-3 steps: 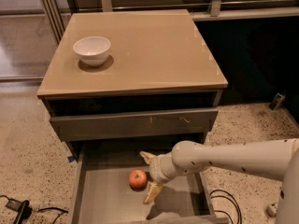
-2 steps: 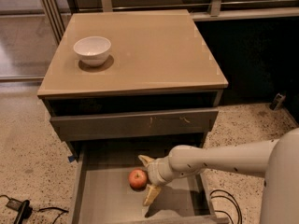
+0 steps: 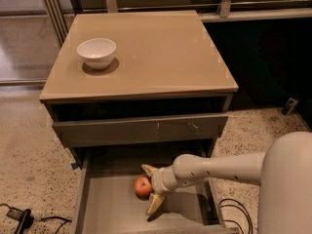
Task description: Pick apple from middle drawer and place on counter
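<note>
Okay, gripper (image 3: 146,189): down inside the pulled-out drawer, at the end of a smooth, rounded white arm (image 3: 219,167) reaching in from the right.
Fingers (image 3: 155,204): two pale yellowish, tapered, wedge-like pieces, spread wide apart, one behind the apple and one in front of it. They aren't clamped on anything, and it's hard to tell if either one actually touches the fruit.
Apple (image 3: 143,186): small, round, red with a lighter patch, sitting on the drawer floor right between the two fingers, roughly mid-drawer.
Middle drawer (image 3: 112,208): wide dark-grey box, flat matte floor, low side walls, open toward the camera.
Drawer front (image 3: 139,129): the closed one above it, a flat grey panel with a few pale scratch marks right of centre.
Counter (image 3: 156,52): glossy tan top, roughly square, with a thin lighter edge and soft reflections.
White bowl (image 3: 96,52): smooth, round and shallow, on the back-left part of the counter, well apart from the apple.
Floor (image 3: 29,145): speckled, terrazzo-looking stone.
Cables (image 3: 19,216): dark cords on the floor at lower left, and more loop beside the drawer's right wall.
</note>
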Robot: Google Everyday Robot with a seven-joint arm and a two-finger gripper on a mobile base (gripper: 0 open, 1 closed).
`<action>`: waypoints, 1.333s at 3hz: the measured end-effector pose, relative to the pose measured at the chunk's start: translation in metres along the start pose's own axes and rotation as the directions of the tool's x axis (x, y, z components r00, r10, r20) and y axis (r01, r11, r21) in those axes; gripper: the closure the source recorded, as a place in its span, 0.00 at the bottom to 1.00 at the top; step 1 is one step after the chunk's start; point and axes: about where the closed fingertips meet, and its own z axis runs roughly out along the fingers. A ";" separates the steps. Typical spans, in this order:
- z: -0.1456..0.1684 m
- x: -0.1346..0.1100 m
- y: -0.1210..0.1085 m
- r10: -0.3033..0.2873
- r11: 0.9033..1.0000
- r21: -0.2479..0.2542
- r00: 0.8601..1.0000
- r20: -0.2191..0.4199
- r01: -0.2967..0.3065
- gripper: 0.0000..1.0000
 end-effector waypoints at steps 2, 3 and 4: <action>0.021 0.001 -0.007 0.007 1.000 -0.026 1.000 0.027 -0.006 0.16; 0.021 0.001 -0.007 0.007 1.000 -0.026 1.000 0.027 -0.006 0.39; 0.021 0.001 -0.007 0.007 1.000 -0.026 1.000 0.027 -0.006 0.70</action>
